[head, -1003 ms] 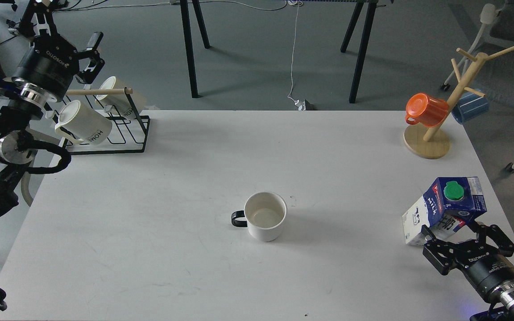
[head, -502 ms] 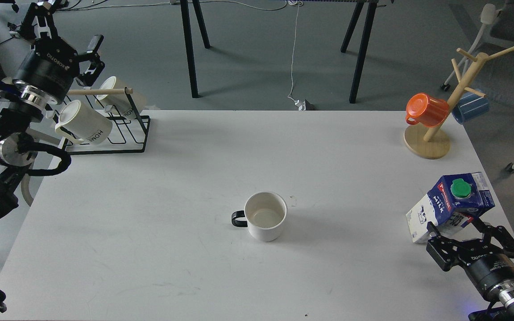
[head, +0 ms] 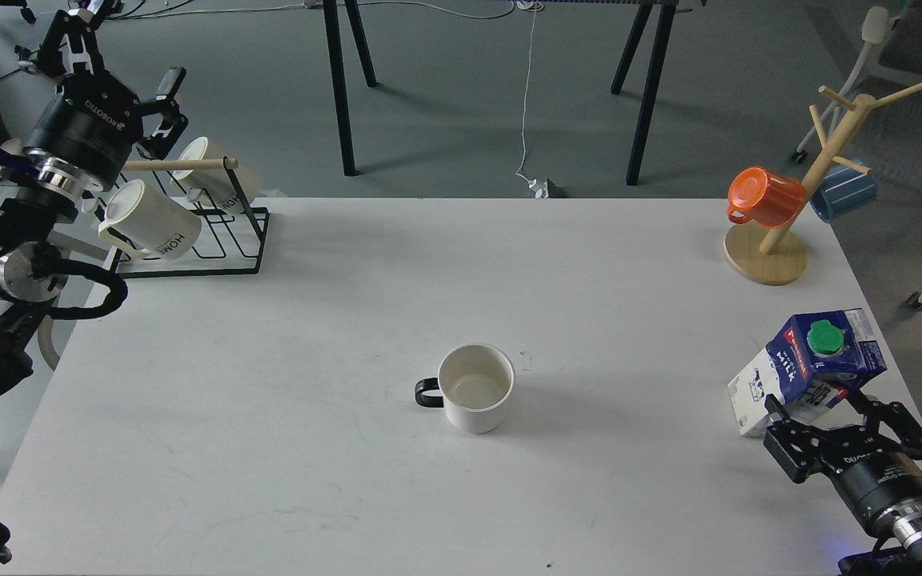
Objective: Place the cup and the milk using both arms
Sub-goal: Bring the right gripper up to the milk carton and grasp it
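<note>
The cup (head: 475,387), a squat white mug with a black loop handle on its left, stands upright and empty at the middle of the white table (head: 349,304). The milk (head: 809,371), a blue and white carton with a green cap, stands upright at the table's right edge. My right gripper (head: 823,410) is closed around the carton's lower end, a finger on each side. My left gripper (head: 118,60) is open and empty, raised above the mug rack at the far left, well away from the cup.
A black wire rack (head: 213,232) with two cream "HOME" mugs (head: 149,220) stands at the back left. A wooden mug tree (head: 781,232) with an orange mug (head: 763,196) and a blue mug (head: 845,192) stands at the back right. Table legs stand beyond the far edge.
My right gripper and the milk carton have shifted slightly to the right, and the carton has turned a little. My left gripper has edged slightly down. The cup has not moved.
</note>
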{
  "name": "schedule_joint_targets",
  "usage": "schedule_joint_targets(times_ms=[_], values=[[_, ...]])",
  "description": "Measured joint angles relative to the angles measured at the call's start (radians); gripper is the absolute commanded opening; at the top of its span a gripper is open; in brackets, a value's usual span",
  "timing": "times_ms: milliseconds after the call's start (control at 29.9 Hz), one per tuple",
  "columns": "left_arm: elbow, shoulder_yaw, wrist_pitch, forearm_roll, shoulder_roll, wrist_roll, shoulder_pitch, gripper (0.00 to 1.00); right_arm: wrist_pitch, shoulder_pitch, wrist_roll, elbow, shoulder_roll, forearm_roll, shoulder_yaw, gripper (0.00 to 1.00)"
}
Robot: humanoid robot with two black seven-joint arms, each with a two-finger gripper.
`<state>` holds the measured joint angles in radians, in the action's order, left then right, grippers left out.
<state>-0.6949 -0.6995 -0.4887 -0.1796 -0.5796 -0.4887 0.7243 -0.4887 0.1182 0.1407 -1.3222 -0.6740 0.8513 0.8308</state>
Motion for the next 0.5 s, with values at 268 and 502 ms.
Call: schedule_joint_targets(times_ms=[268,502], values=[[0.0,0.0,0.0,0.0,0.001,0.0,-0.005,0.99,0.0,-0.001,0.001,0.01,0.028,0.0,0.009,0.54],[0.002,0.0,0.0,0.0,0.001,0.0,-0.01,0.99,0.0,-0.002,0.001,0.017,0.041,-0.001,0.029,0.45]])
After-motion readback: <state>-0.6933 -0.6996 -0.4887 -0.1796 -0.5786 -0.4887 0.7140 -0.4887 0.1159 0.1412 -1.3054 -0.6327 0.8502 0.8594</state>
